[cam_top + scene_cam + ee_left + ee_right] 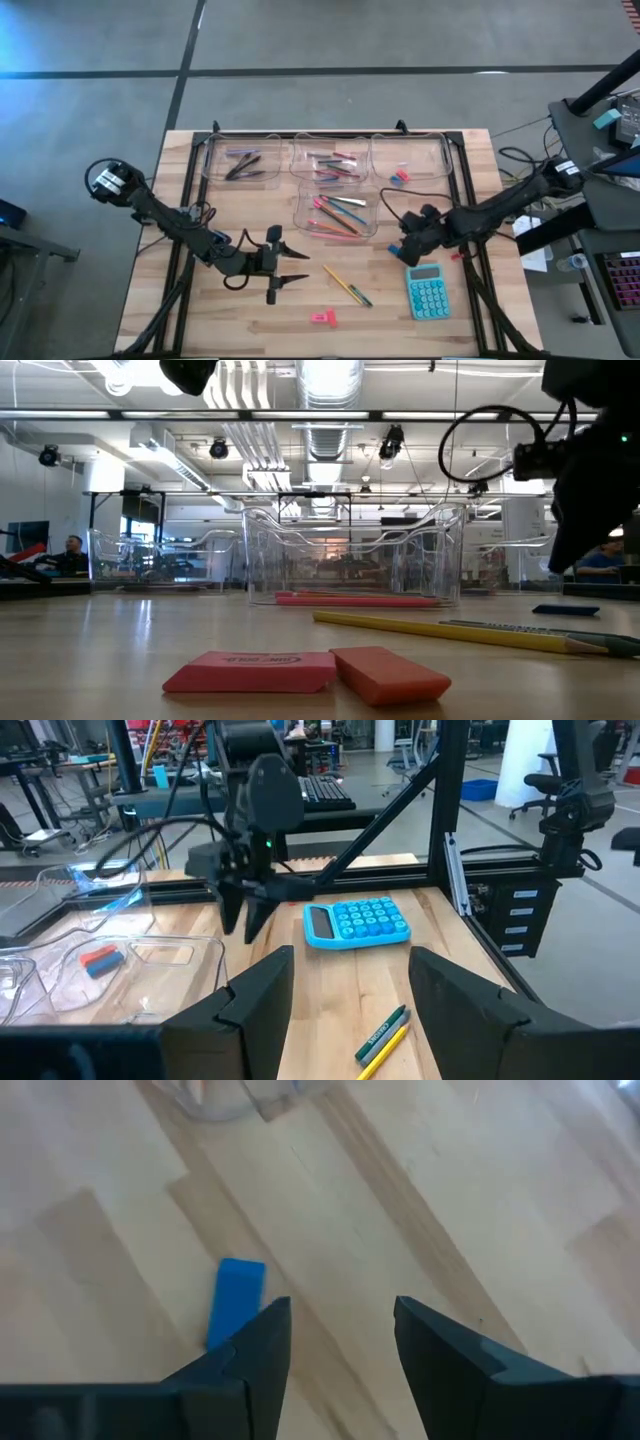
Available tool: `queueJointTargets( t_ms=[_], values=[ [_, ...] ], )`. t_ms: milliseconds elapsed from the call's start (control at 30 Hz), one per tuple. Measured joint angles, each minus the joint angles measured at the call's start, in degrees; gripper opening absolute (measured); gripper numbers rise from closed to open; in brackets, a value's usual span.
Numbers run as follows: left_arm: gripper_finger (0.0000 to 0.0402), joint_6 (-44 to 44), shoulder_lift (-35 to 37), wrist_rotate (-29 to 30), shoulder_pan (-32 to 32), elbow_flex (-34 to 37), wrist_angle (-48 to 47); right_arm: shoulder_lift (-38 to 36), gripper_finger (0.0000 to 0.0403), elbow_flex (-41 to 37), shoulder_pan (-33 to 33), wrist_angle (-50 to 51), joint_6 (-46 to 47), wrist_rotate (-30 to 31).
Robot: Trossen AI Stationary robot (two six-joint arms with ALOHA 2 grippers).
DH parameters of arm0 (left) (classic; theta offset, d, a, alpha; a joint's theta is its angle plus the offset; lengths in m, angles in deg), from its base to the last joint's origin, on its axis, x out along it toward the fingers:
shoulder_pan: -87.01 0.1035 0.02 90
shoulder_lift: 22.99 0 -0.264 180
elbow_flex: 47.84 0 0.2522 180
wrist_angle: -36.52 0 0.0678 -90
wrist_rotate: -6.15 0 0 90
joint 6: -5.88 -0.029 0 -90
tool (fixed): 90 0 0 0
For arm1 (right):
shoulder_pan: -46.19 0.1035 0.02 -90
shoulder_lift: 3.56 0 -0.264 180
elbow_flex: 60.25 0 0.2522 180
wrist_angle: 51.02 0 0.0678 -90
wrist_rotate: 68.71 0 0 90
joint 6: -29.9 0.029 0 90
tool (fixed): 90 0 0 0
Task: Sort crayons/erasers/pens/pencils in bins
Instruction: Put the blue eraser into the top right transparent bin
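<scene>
My right gripper (340, 1340) hangs over the bare wood of the desk (200, 320), just on the bin side of the teal calculator (429, 291), with its fingers spread apart and nothing between them. A blue eraser (236, 1300) lies flat on the wood right beside one of my fingers (255, 1355), not between the 2, so I judge this eraser to be the step in hand. To do it well I should shift sideways until the block sits centred between the fingers, turn the wrist so they close across its short sides, and come down until the tips nearly meet the wood before I close; a small chunk like this will probably skid away if one finger touches first. The eraser bin (408, 160), the one straight behind the calculator toward the back edge, already holds a red and a blue piece, so that is where it belongs. My left gripper (285, 265) waits, also spread and empty, well to the far side of the 2 pencils (347, 285) lying beside the calculator. A pair of pink erasers (305, 672) also sits on the desk near the front edge, beyond the pencils from the calculator.
</scene>
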Motion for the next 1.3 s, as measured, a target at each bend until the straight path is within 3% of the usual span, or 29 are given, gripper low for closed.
queueJointTargets(
  t_ms=[267, 600, 833, 1300],
  values=[
    [0.0185, 0.1, 0.0, 0.0, 0.0, 0.0, 0.1, 0.3, 0.0166, -5.5, 0.0, -11.8, 0.2, -0.5],
    [0.0185, 0.1, 0.0, 0.0, 0.0, 0.1, 0.1, 7.2, 0.0164, -5.8, 1.9, -17.3, 0.0, -0.5],
    [0.0185, 0.1, 0.0, 0.0, 0.0, 0.1, 0.0, 11.1, 0.0164, -5.6, 2.3, -18.2, 1.1, -0.8],
    [0.0185, 0.1, 0.0, 0.0, 0.0, 0.2, 0.0, 10.3, 0.0157, -2.6, 3.9, -18.3, 0.9, -3.1]
  ],
)
